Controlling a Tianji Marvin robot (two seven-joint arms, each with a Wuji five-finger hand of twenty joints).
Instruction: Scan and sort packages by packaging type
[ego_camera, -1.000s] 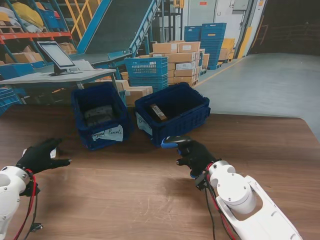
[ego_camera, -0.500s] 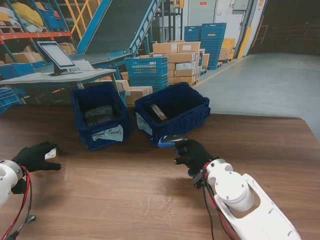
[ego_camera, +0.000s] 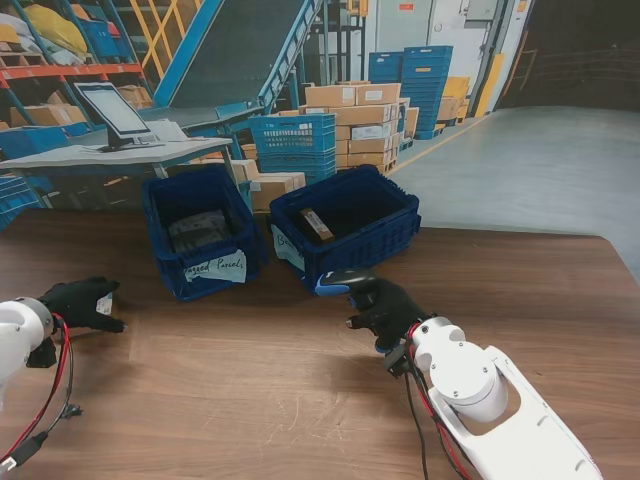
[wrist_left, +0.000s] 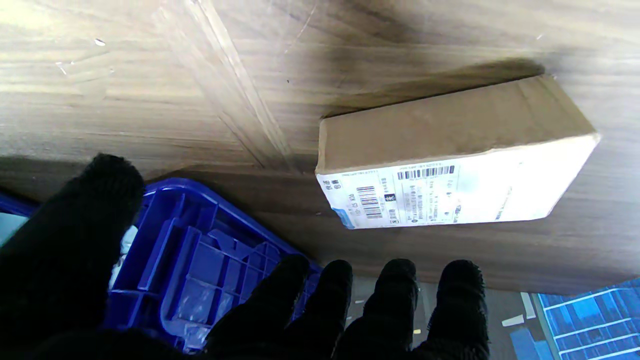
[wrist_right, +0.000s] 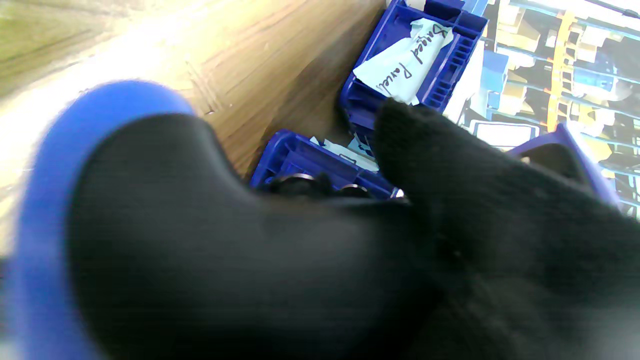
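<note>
While the wooden table (ego_camera: 300, 400) is carrying everything in view, two blue bins are sitting on it just beyond the right hand (ego_camera: 385, 310): the boxed-parcel bin (ego_camera: 350, 225) directly ahead of the fingers, and the bagged-parcel bin (ego_camera: 200, 235) ahead and toward the left hand (ego_camera: 80, 302). Each is already holding a parcel.

The cardboard box (wrist_left: 450, 160) — the item now awaiting scan — is lying flat on the table just ahead of the left fingertips (wrist_left: 395, 280), label side showing its barcode. The left hand is hovering with fingers spread, holding nothing and not touching the box.

The right hand is wrapping closed around the blue-headed scanner (ego_camera: 335, 284), its nose pointing toward the bins rather than the box.

Risks, as judged: the box is lying well in from the far table edge, so a clumsy reach is unlikely to push it off; and the scanner is standing well apart from the label — a misread is likely unless the box is brought across.
</note>
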